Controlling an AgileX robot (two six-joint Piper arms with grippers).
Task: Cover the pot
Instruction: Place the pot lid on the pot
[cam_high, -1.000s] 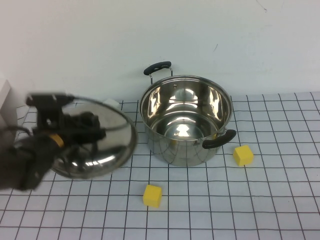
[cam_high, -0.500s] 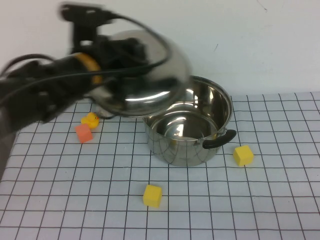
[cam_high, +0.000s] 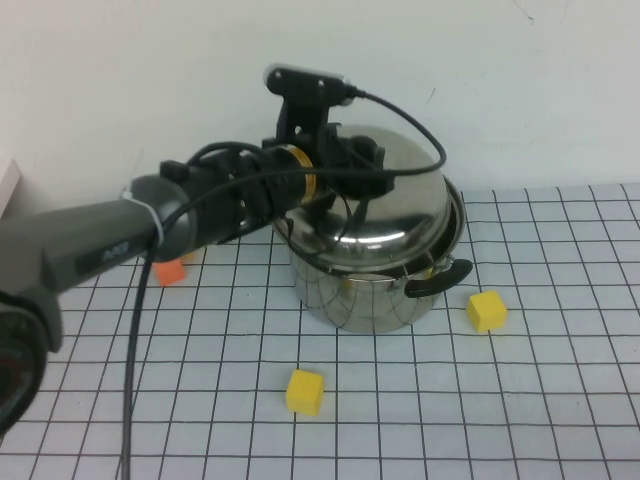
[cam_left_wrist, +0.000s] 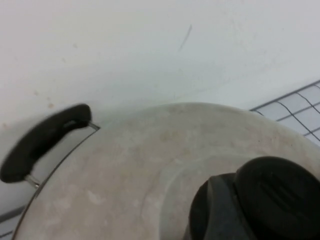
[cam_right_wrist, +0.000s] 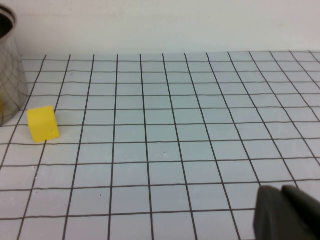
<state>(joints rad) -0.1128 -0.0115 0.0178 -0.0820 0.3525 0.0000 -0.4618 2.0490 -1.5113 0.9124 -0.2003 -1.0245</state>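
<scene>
Now the domed steel lid (cam_high: 385, 205), raised beside it half a second ago, is held tilted by the left gripper (cam_high: 345, 170), clamped on its knob, over the shiny round steel pot (cam_high: 375, 285) directly beneath; the right gripper (cam_right_wrist: 287, 212) sits well above the grid mat, fingers shut on nothing.

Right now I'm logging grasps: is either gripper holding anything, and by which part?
The left gripper holds the lid by its black knob, over the pot. The right gripper holds nothing.

A lab test bench: gridded mat (cam_high: 560, 400), bare white wall (cam_high: 150, 80) (toy blocks (cam_high: 305, 391) as props)
</scene>
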